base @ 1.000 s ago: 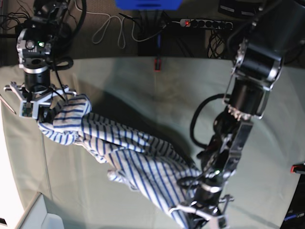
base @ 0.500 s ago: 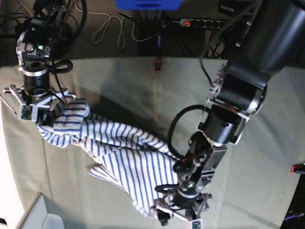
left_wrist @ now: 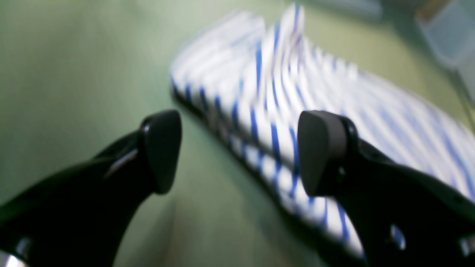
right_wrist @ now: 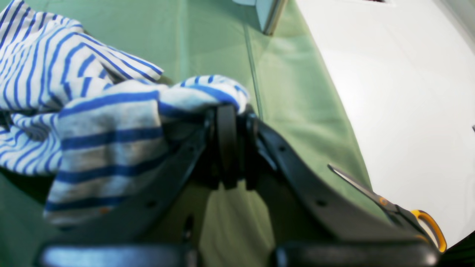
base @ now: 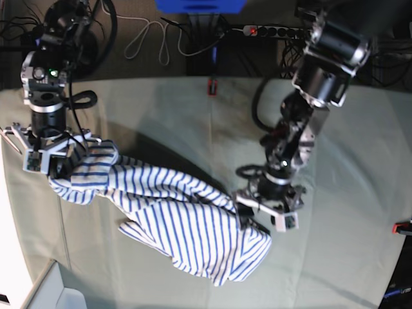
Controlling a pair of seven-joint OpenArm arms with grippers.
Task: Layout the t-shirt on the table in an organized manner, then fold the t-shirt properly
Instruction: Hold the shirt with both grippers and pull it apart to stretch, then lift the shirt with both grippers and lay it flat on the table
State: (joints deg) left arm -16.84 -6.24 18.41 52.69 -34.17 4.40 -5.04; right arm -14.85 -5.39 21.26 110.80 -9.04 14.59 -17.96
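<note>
The striped t-shirt [base: 180, 219] lies bunched in a diagonal band across the table [base: 347, 167], from upper left to lower middle. My right gripper [base: 55, 164] holds its upper-left end well above the table. The right wrist view shows that gripper [right_wrist: 230, 111] shut on a fold of the t-shirt [right_wrist: 92, 111]. My left gripper [base: 254, 219] hovers at the t-shirt's right edge. In the left wrist view this gripper [left_wrist: 237, 148] is open with nothing between its fingertips, and the t-shirt [left_wrist: 297, 92] lies blurred just beyond them.
Scissors [right_wrist: 400, 211] with orange handles lie by the table's edge near my right gripper. A white box [base: 55, 290] sits at the near left corner. Red clamps [base: 212, 87] mark the far edge and the right edge [base: 402, 226]. A power strip [base: 277, 31] and cables lie behind the table.
My left gripper has opened and let go of the t-shirt's lower end, then drawn back toward the middle of the table. That end now rests on the table. The right gripper keeps its hold.
</note>
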